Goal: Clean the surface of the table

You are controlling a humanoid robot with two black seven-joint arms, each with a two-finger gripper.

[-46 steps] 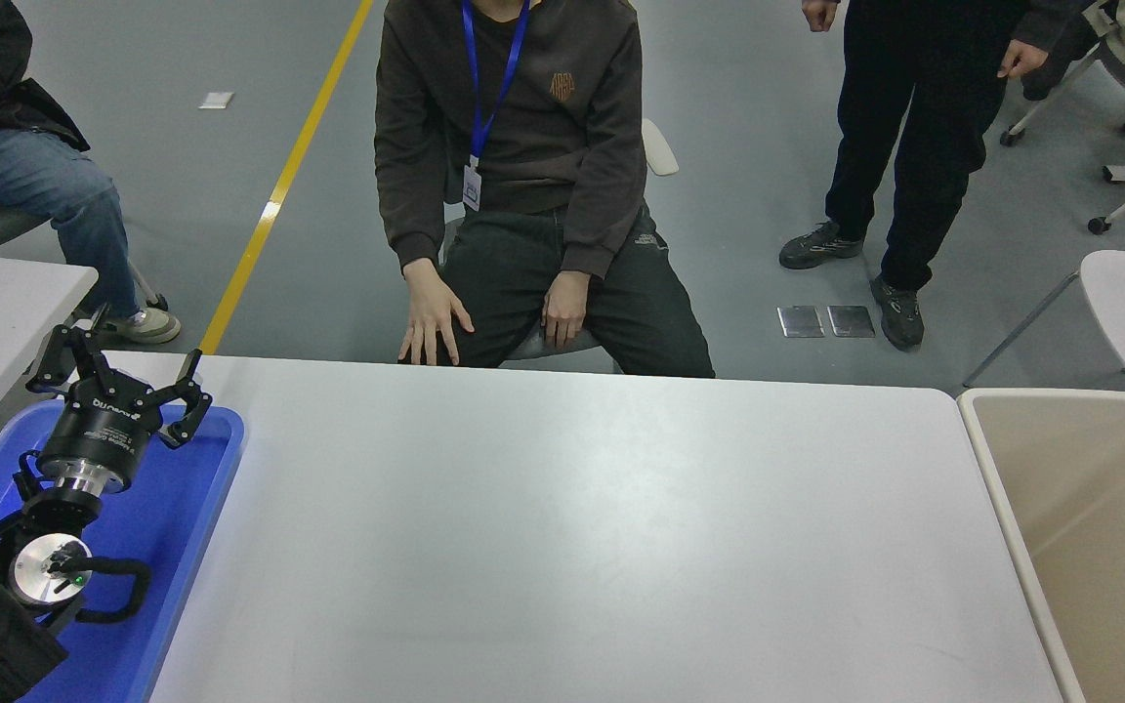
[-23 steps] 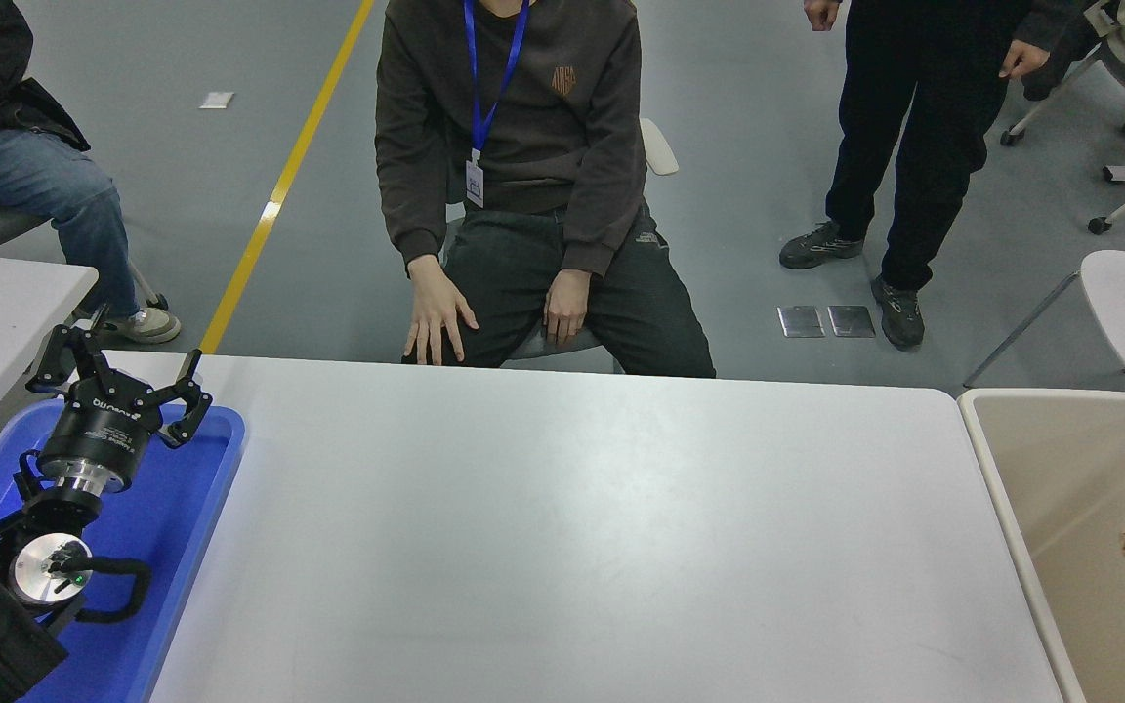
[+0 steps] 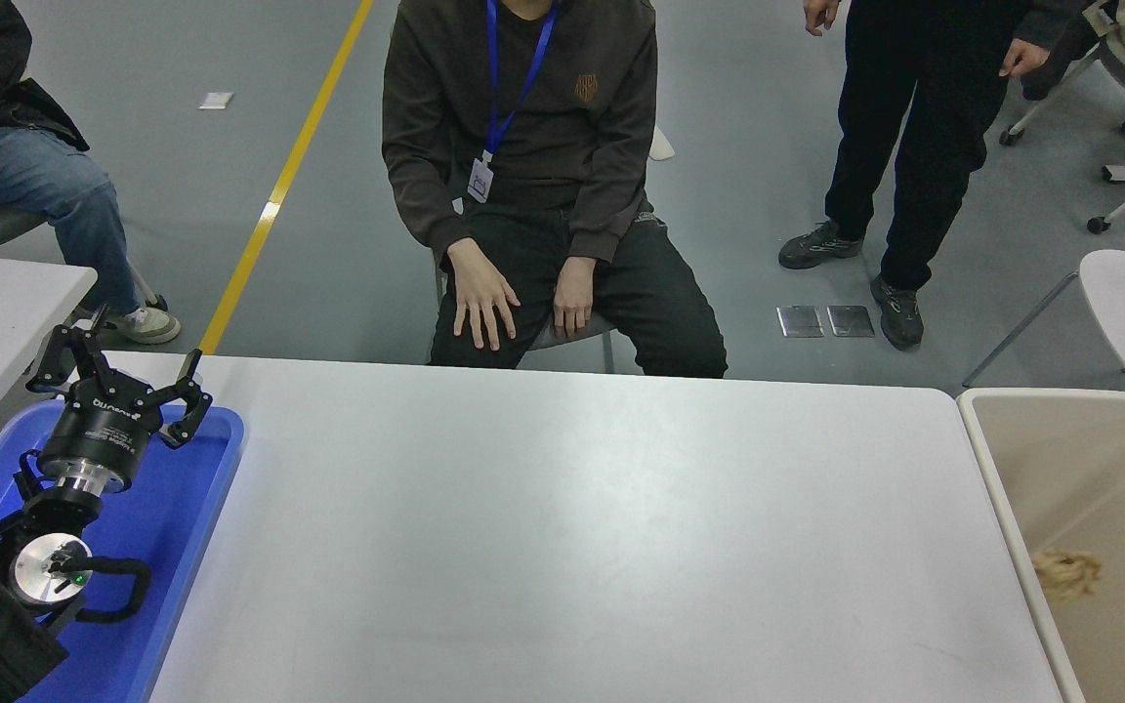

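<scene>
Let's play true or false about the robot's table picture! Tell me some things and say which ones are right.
1. The left gripper sits over a blue tray. True.
2. The left gripper's fingers are spread open. True.
3. A crumpled beige scrap lies on the table surface. False: it is inside the beige bin at the table's right end.
4. The person sitting at the far side rests both hands on the table. False: the hands rest on the person's own legs.
5. A yellow line runs along the floor behind the table. True.
</scene>
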